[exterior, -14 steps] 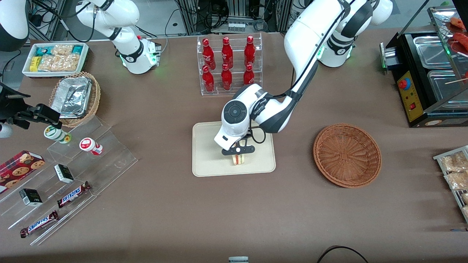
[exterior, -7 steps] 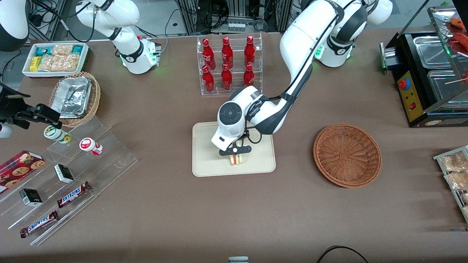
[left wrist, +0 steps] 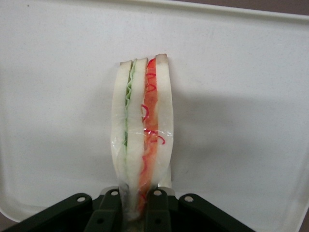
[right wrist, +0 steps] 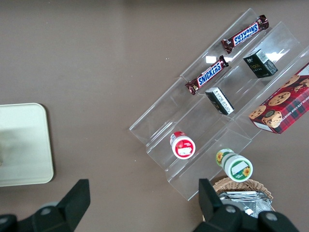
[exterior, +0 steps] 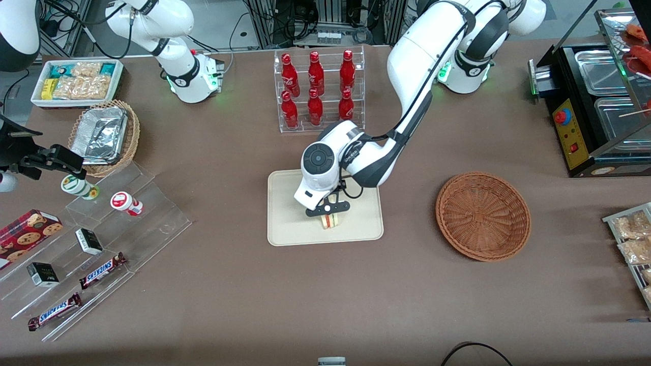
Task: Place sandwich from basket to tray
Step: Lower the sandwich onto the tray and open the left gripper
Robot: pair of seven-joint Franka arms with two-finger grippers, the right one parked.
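Note:
The sandwich [exterior: 331, 221], a wedge of white bread with red and green filling, stands on its edge on the cream tray [exterior: 290, 223], in the part nearer the front camera. My left gripper [exterior: 328, 209] is low over the tray and shut on the sandwich. In the left wrist view the two black fingers [left wrist: 109, 208] pinch the sandwich [left wrist: 142, 121] at its narrow end, with the tray [left wrist: 241, 72] under it. The round reddish-brown wicker basket [exterior: 482, 215] sits on the table toward the working arm's end and holds nothing.
A clear rack of red bottles [exterior: 317, 89] stands just farther from the front camera than the tray. Clear stepped shelves with candy bars and cups [exterior: 96, 244] and a tan basket with foil containers [exterior: 104, 136] lie toward the parked arm's end. A black machine [exterior: 595, 107] stands at the working arm's end.
My left gripper has shifted slightly toward the parked arm's end over the tray with the sandwich in it. In the last half second it hardly moved.

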